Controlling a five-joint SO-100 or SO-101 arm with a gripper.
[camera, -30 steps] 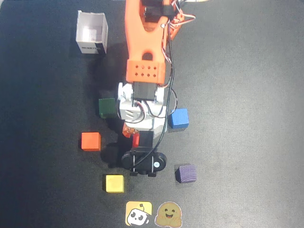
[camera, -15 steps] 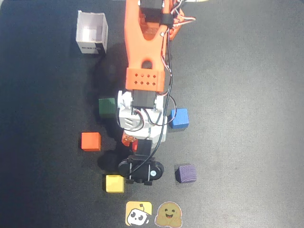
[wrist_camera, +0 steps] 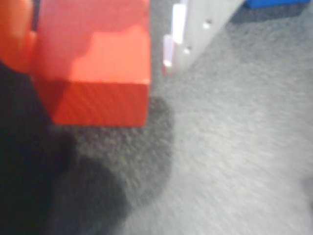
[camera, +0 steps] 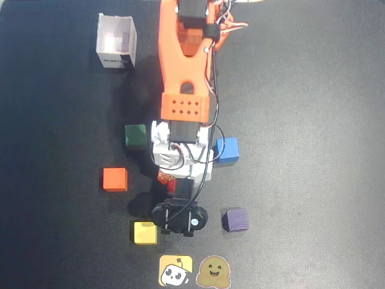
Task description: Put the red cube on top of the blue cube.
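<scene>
The red cube [wrist_camera: 98,63] fills the upper left of the wrist view and rests on the dark mat. My gripper [wrist_camera: 93,61] straddles it. The orange finger [wrist_camera: 14,34] is against its left face. The white finger [wrist_camera: 195,29] stands a small gap off its right face, so the jaws are open. In the overhead view only a sliver of the red cube [camera: 171,186] shows under the gripper [camera: 171,180]. The blue cube [camera: 227,150] sits on the mat to the right of the arm. Its edge shows at the top right of the wrist view [wrist_camera: 274,3].
In the overhead view an orange cube [camera: 115,179] and a green cube [camera: 136,136] lie left of the arm. A yellow cube [camera: 145,232] is at the lower left and a purple ridged cube [camera: 234,220] at the lower right. A white open box [camera: 116,41] stands at the upper left.
</scene>
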